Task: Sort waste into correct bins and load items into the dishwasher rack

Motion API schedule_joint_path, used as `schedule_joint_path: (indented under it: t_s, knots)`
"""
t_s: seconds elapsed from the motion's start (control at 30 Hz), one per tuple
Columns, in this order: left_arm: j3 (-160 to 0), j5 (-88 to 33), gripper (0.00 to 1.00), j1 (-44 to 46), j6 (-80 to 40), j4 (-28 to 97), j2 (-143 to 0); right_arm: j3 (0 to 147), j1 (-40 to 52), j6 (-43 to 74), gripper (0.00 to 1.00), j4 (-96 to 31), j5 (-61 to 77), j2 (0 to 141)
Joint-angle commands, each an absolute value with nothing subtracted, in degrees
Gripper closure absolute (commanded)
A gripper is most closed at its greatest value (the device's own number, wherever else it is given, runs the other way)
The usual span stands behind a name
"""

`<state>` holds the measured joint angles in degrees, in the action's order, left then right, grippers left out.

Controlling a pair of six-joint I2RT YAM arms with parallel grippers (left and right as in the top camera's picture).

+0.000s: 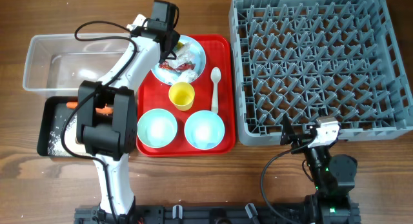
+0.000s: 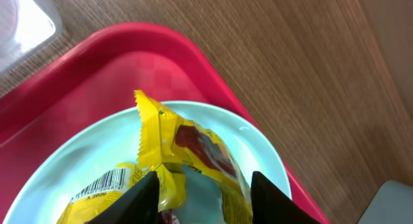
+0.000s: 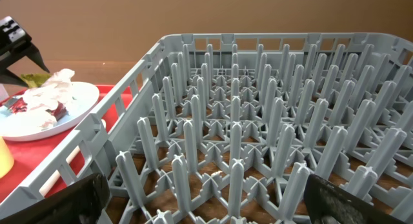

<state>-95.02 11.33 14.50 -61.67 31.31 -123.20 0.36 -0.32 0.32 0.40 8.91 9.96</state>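
Note:
My left gripper (image 1: 173, 46) hangs over the pale blue plate (image 1: 197, 51) on the red tray. In the left wrist view its fingers (image 2: 145, 198) stand apart astride a crumpled yellow wrapper (image 2: 193, 146) lying on the plate (image 2: 258, 153); the gripper (image 2: 205, 201) is closing. White tissue (image 3: 51, 95) and red scraps (image 1: 181, 67) also lie on the plate. The yellow cup (image 1: 182, 95), white spoon (image 1: 215, 88) and two blue bowls (image 1: 157, 129) (image 1: 204, 129) sit on the tray. My right gripper (image 1: 293, 137) (image 3: 216, 204) is open and empty at the near edge of the grey rack (image 1: 316, 56).
The clear tub (image 1: 58, 62) stands at the left. In front of it the black tray (image 1: 51, 130) holds rice grains and an orange carrot (image 1: 72, 105), partly hidden by my left arm. The red tray (image 1: 222, 143) lies close beside the rack.

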Motion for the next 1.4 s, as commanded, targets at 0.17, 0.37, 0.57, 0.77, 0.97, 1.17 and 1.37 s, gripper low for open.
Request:
schedule_joint_path:
  t_s: [0.17, 0.37, 0.57, 0.77, 0.97, 1.17, 1.37]
  knots:
    - [-95.2, 13.7, 0.81, 14.6, -62.1, 31.4, -123.7, 0.3, -0.5, 0.1, 0.0, 0.6, 8.5, 9.8]
    - [-94.8, 14.2, 0.64, 14.3, -62.1, 31.5, -124.5, 0.3, -0.5, 0.0, 0.0, 0.6, 8.5, 9.8]
    - [-94.8, 14.7, 0.92, 14.3, -62.2, 31.3, -124.5, 0.3, -0.5, 0.0, 0.0, 0.6, 8.5, 9.8]
    - [-94.8, 14.4, 0.96, 14.3, -61.9, 29.6, -123.6, 0.3, -0.5, 0.0, 0.0, 0.6, 8.5, 9.8]
    - [-94.9, 14.7, 0.96, 14.3, -58.7, 29.6, -115.8, 0.3, -0.5, 0.0, 0.0, 0.6, 8.5, 9.8]
    - [-94.9, 14.6, 0.96, 14.3, -58.7, 29.5, -109.8, 0.3, -0.5, 0.0, 0.0, 0.6, 8.5, 9.8]
    - [-94.9, 17.1, 0.96, 14.2, -55.5, 31.4, -103.8, 0.3, -0.5, 0.0, 0.0, 0.6, 8.5, 9.8]
